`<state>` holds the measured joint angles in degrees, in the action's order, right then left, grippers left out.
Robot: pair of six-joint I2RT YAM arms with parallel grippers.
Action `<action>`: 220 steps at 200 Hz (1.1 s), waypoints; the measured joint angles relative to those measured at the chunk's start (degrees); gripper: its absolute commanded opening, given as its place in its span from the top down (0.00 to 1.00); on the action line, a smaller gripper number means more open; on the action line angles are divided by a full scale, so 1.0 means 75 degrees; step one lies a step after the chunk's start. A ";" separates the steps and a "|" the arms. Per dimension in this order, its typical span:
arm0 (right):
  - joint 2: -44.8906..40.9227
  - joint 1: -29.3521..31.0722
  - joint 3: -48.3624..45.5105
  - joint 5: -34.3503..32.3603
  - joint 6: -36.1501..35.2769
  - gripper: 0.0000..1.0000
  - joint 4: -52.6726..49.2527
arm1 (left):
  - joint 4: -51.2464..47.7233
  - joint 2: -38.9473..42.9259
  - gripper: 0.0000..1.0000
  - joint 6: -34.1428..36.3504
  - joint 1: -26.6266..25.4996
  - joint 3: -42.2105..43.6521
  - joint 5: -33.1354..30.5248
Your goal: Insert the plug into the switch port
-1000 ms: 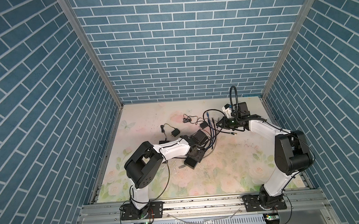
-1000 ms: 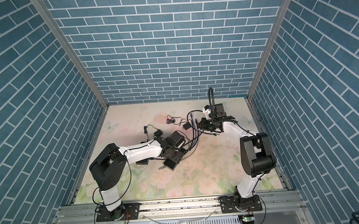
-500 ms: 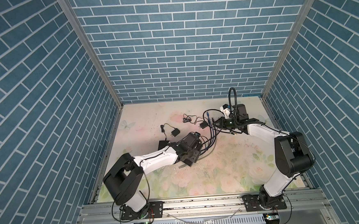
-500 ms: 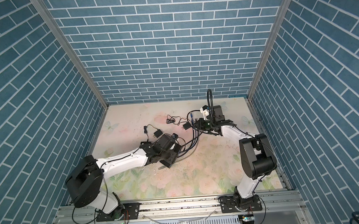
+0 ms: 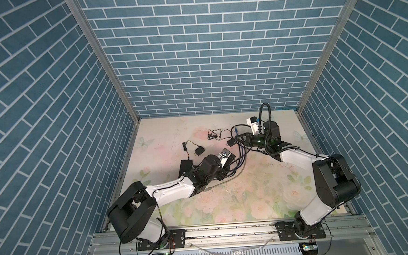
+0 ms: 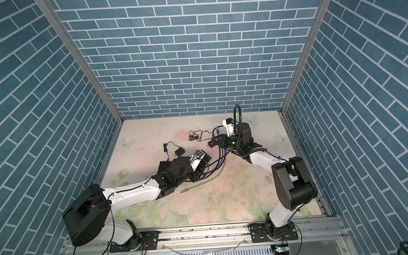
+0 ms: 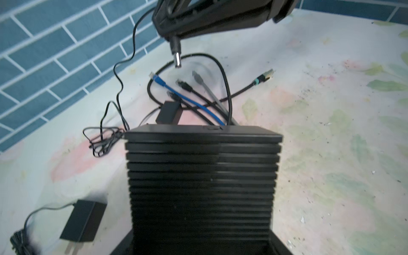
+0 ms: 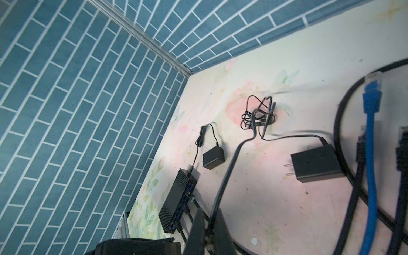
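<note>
The switch (image 7: 202, 176) is a black ribbed box, and my left gripper (image 7: 202, 242) is shut on it, with one jaw against each side. Both top views show this gripper (image 5: 226, 166) (image 6: 201, 167) at mid-table. The plug (image 7: 176, 56) is a small black barrel plug with a metal tip. It sticks out of my shut right gripper (image 5: 241, 138) (image 6: 217, 140), which hangs just beyond the switch's far end and clear of it. In the right wrist view the fingers (image 8: 196, 231) pinch the plug's thin black cable (image 8: 227, 176). The switch port is hidden.
The plug's black adapter (image 8: 315, 164) lies on the floral mat. A second black switch (image 8: 176, 198) (image 5: 186, 166) lies to the left with its own small adapter (image 8: 213, 157). Blue (image 7: 189, 97), black and grey network cables sprawl between the grippers. The brick walls are close.
My left arm's elbow has swung down towards the front left while its gripper stayed near mid-table with the switch. The right gripper has edged left with the plug, towards the switch.
</note>
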<state>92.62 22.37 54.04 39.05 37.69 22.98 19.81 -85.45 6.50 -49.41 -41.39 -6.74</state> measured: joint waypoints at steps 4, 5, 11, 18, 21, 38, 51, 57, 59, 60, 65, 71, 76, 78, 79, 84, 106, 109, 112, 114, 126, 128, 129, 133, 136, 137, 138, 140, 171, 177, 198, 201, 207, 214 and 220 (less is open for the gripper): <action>-0.0047 0.0015 -0.0012 0.0006 0.0000 1.00 0.0055 | 0.0128 -0.0047 0.58 0.0082 0.0000 0.0000 0.0023; -0.0055 0.0017 -0.0015 0.0009 0.0000 1.00 0.0064 | 0.0154 -0.0055 0.58 0.0096 0.0000 0.0000 0.0026; -0.0143 0.0035 -0.0038 0.0020 0.0000 1.00 0.0137 | 0.0338 -0.0143 0.58 0.0216 0.0003 -0.0003 0.0064; -0.0227 0.0055 -0.0073 0.0035 -0.0003 1.00 0.0195 | 0.0533 -0.0248 0.59 0.0329 0.0006 -0.0003 0.0108; -0.0268 0.0064 -0.0090 0.0032 -0.0003 1.00 0.0207 | 0.0621 -0.0297 0.59 0.0382 0.0006 -0.0003 0.0140; -0.0443 0.0105 -0.0201 0.0038 -0.0023 1.00 0.0283 | 0.1064 -0.0522 0.58 0.0548 0.0032 0.0009 0.0294; -0.0600 0.0119 -0.0353 0.0023 -0.0067 1.00 0.0291 | 0.1466 -0.0685 0.58 0.0629 0.0070 0.0044 0.0425; -0.0662 0.0119 -0.0414 0.0006 -0.0093 1.00 0.0268 | 0.1638 -0.0743 0.58 0.0653 0.0090 0.0070 0.0460; -0.0679 0.0122 -0.0428 0.0003 -0.0093 1.00 0.0262 | 0.1705 -0.0761 0.58 0.0656 0.0093 0.0082 0.0484; -0.0697 0.0125 -0.0443 -0.0003 -0.0102 1.00 0.0251 | 0.1725 -0.0769 0.58 0.0656 0.0096 0.0087 0.0487; -0.0743 0.0128 -0.0487 -0.0029 -0.0143 1.00 0.0233 | 0.1886 -0.0799 0.58 0.0659 0.0111 0.0131 0.0522; -0.0816 0.0134 -0.0551 -0.0067 -0.0219 1.00 0.0219 | 0.2060 -0.0822 0.58 0.0659 0.0137 0.0204 0.0583; -0.0892 0.0143 -0.0618 -0.0105 -0.0271 1.00 0.0207 | 0.2168 -0.0825 0.58 0.0656 0.0160 0.0259 0.0641; -0.0924 0.0149 -0.0647 -0.0114 -0.0294 1.00 0.0204 | 0.2218 -0.0825 0.58 0.0656 0.0169 0.0289 0.0662; -0.0941 0.0149 -0.0659 -0.0117 -0.0297 1.00 0.0201 | 0.2232 -0.0825 0.58 0.0656 0.0175 0.0297 0.0667; -0.1032 0.0163 -0.0746 -0.0175 -0.0356 1.00 0.0192 | 0.2381 -0.0825 0.58 0.0653 0.0204 0.0373 0.0729; -0.1454 0.0248 -0.1084 -0.0347 -0.0627 1.00 0.0157 | 0.2949 -0.0860 0.58 0.0650 0.0306 0.0618 0.0903; -0.1498 0.0265 -0.1122 -0.0376 -0.0656 1.00 0.0160 | 0.3037 -0.0880 0.58 0.0653 0.0318 0.0647 0.0935; -0.1550 0.0280 -0.1157 -0.0393 -0.0688 1.00 0.0160 | 0.3127 -0.0898 0.58 0.0650 0.0329 0.0679 0.0950; -0.1585 0.0294 -0.1186 -0.0402 -0.0705 1.00 0.0160 | 0.3203 -0.0918 0.58 0.0650 0.0338 0.0702 0.0968; -0.1760 0.0373 -0.1317 -0.0472 -0.0857 1.00 0.0169 | 0.3558 -0.1029 0.59 0.0650 0.0361 0.0816 0.1040; -0.1786 0.0388 -0.1341 -0.0484 -0.0883 1.00 0.0169 | 0.3611 -0.1049 0.59 0.0650 0.0364 0.0831 0.1061; -0.1798 0.0391 -0.1346 -0.0493 -0.0895 1.00 0.0169 | 0.3637 -0.1058 0.58 0.0650 0.0364 0.0839 0.1061; -0.1839 0.0420 -0.1381 -0.0513 -0.0918 1.00 0.0172 | 0.3756 -0.1102 0.59 0.0650 0.0370 0.0877 0.1087; -0.1865 0.0443 -0.1405 -0.0527 -0.0956 1.00 0.0175 | 0.3844 -0.1148 0.59 0.0650 0.0373 0.0903 0.1099; -0.1880 0.0452 -0.1419 -0.0530 -0.0968 1.00 0.0175 | 0.3888 -0.1169 0.58 0.0650 0.0373 0.0921 0.1107; -0.1888 0.0455 -0.1425 -0.0533 -0.0973 1.00 0.0175 | 0.3908 -0.1177 0.59 0.0650 0.0373 0.0927 0.1107; -0.1903 0.0472 -0.1443 -0.0539 -0.0991 1.00 0.0181 | 0.3978 -0.1207 0.59 0.0650 0.0373 0.0947 0.1119; -0.1985 0.0644 -0.1582 -0.0583 -0.1157 1.00 0.0227 | 0.4610 -0.1521 0.59 0.0624 0.0373 0.1107 0.1230; -0.1985 0.0670 -0.1588 -0.0583 -0.1189 1.00 0.0233 | 0.4724 -0.1562 0.59 0.0618 0.0373 0.1110 0.1239; -0.1982 0.0775 -0.1600 -0.0592 -0.1268 1.00 0.0256 | 0.5059 -0.1635 0.59 0.0600 0.0388 0.1116 0.1256; -0.1979 0.0793 -0.1603 -0.0597 -0.1268 1.00 0.0256 | 0.5103 -0.1638 0.59 0.0597 0.0391 0.1116 0.1256; -0.1979 0.0819 -0.1609 -0.0627 -0.1279 1.00 0.0286 | 0.5138 -0.1638 0.60 0.0595 0.0393 0.1116 0.1250; -0.1979 0.0839 -0.1617 -0.0650 -0.1285 1.00 0.0315 | 0.5179 -0.1638 0.60 0.0595 0.0405 0.1128 0.1253; -0.1979 0.0854 -0.1623 -0.0673 -0.1288 1.00 0.0338 | 0.5202 -0.1638 0.60 0.0595 0.0408 0.1139 0.1253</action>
<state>77.78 28.77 41.87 34.00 28.03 25.52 58.83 -97.73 10.96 -46.35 -32.84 2.66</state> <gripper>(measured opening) 0.088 0.693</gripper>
